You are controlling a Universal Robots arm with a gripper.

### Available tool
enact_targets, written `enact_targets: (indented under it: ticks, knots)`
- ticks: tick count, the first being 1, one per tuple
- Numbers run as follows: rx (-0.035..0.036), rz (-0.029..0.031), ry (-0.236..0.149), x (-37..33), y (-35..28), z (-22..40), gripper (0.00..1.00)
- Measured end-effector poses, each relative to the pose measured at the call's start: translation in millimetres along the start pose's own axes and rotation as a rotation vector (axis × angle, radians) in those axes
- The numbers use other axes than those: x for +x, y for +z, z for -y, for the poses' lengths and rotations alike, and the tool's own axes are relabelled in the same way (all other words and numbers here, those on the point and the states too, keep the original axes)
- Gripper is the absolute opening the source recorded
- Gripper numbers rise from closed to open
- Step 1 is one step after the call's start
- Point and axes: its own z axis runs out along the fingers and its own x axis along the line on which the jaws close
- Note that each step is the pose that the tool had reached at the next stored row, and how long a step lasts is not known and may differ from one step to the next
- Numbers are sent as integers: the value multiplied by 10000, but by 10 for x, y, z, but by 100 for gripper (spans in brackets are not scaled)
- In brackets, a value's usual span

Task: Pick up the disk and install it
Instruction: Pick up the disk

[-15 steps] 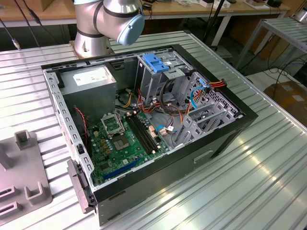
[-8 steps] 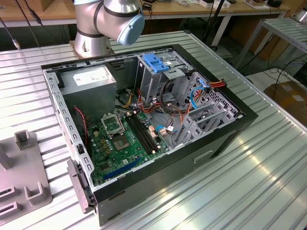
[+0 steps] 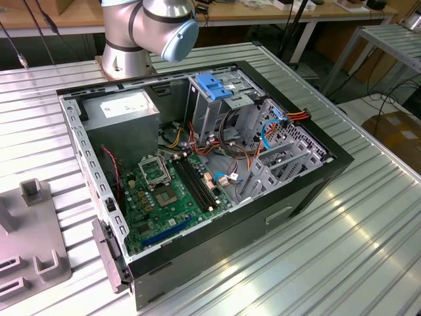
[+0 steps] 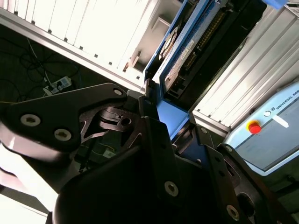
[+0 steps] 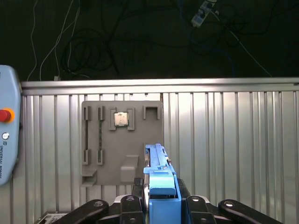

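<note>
The disk (image 5: 160,179) stands edge-on between my gripper's black fingers (image 5: 124,205) in the first wrist view, with its blue plastic rail facing the camera. In the second wrist view the disk (image 4: 184,53) reaches away from the gripper (image 4: 156,116), showing its dark circuit side between blue rails. The gripper is shut on the disk and holds it in the air above the ribbed metal table (image 5: 224,140), over a grey fixture plate (image 5: 105,140). In the exterior view the open computer case (image 3: 197,164) lies on the table, and its metal drive cage with a blue plastic top (image 3: 220,85) is at the far side.
The arm's base (image 3: 151,29) stands behind the case. Inside the case are a grey power-supply box (image 3: 125,115), a green motherboard (image 3: 168,191) and loose cables (image 3: 276,125). The fixture plate holds a small chip (image 5: 121,119). A teach pendant (image 5: 7,135) lies at the table's edge.
</note>
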Motion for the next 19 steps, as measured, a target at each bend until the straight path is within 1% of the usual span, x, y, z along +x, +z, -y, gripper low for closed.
enact_targets:
  ticks: [8, 19]
  knots:
    - [0, -1, 0, -2, -2, 107, 37]
    - [0, 0, 0, -5, -4, 215, 37]
